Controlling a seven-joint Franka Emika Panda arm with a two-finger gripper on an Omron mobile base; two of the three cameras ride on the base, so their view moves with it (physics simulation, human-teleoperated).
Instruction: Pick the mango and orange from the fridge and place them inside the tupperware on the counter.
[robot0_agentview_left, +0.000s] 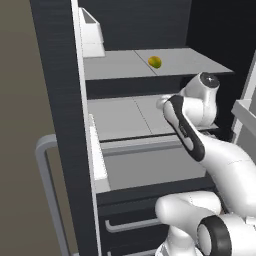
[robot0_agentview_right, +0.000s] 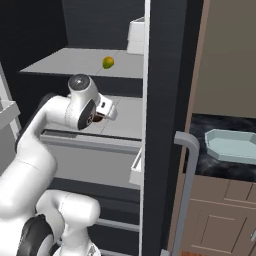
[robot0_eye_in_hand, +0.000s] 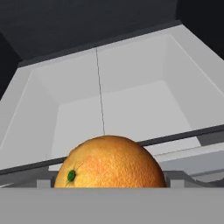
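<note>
Claw: two-finger gripper (robot0_agentview_right: 101, 117) at the end of the white arm, reached into the middle level of the fridge. Its finger tips are covered in the hand view, so I cannot tell whether the jaws stand wide or are already pinched on fruit.
Orange: round deep-orange fruit with a small green stem spot (robot0_eye_in_hand: 109, 162), directly ahead of the hand, low and centred in the hand view, at the front lip of the shelf.
Middle shelf: flat light grey shelf; bare behind the orange.
Mango: small rounded yellow-green fruit (robot0_agentview_left: 155, 62), alone on the light grey upper shelf (robot0_agentview_left: 115, 66), one level above the hand and further back, well apart from the claw.
Fridge: tall black fridge with grey shelves (robot0_agentview_left: 60, 100), door open, white door bins at the edge.
Tupperware: shallow pale blue-white rectangular tray with cut corners (robot0_agentview_right: 227, 145), lying on the counter beyond the fridge door, nothing seen inside it.
Counter: black speckled stone top over brown wooden cabinets (robot0_agentview_right: 201, 125), to the right of the fridge.
Step in hand: judged to be the pick of the orange, first of the two fruits; neither is in the tray yet.
Next move calls for: a firm, centred grip on the orange confirmed, then a lift clear of the shelf lip and a straight pull out under the upper shelf, before any swing right toward the tray.
Risk: a round fruit may roll from an off-centre pinch.
</note>
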